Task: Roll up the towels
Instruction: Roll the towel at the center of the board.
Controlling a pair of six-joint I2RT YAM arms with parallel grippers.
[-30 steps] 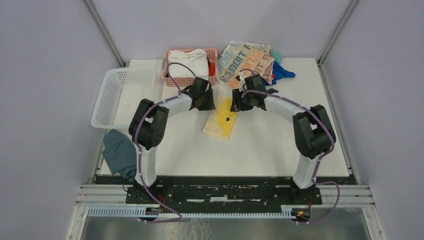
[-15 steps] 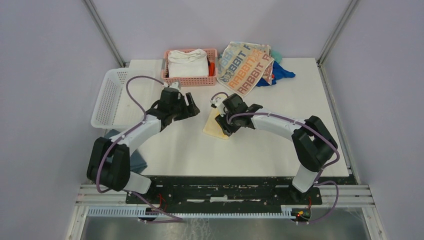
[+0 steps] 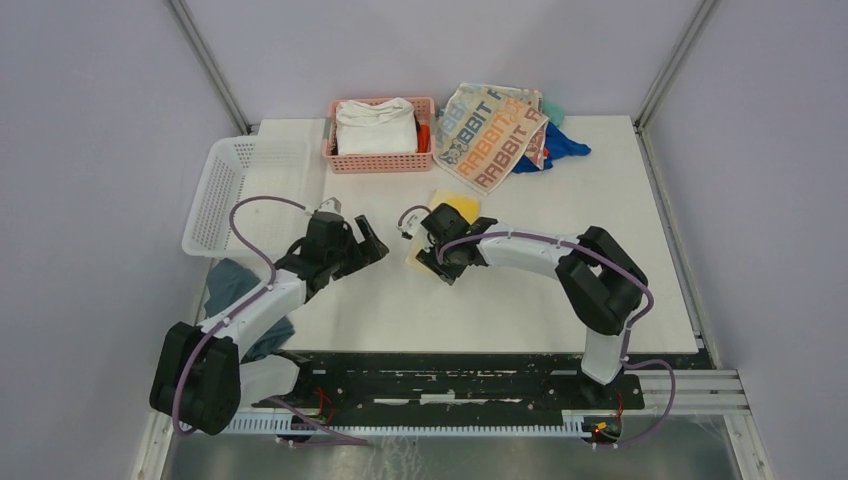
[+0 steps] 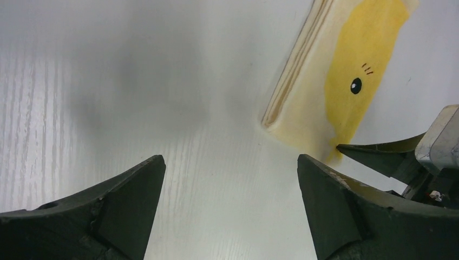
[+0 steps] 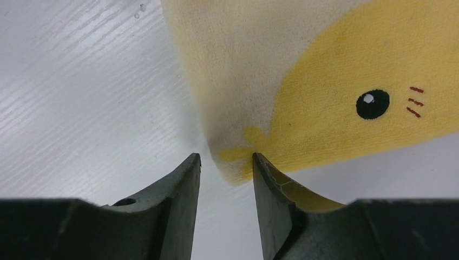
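Yellow folded towel [image 3: 455,207] with a cartoon eye lies mid-desk [image 3: 520,300] — right pincer [image 5: 225,160] at its near corner, jaws a narrow gap apart, corner tip between them, not clamped. Left pincer [image 4: 230,162] spread wide over the desk, just left of it. RABBIT-lettered towel [image 3: 495,135] at far edge — flat.

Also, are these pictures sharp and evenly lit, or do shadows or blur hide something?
Top external view: even soft light, no glare on the table. Left wrist view: a broad grey shadow lies on it; the yellow towel is clear, the left gripper's fingers dark. Right wrist view: towel weave sharp, the right gripper's fingers dark, slightly soft.
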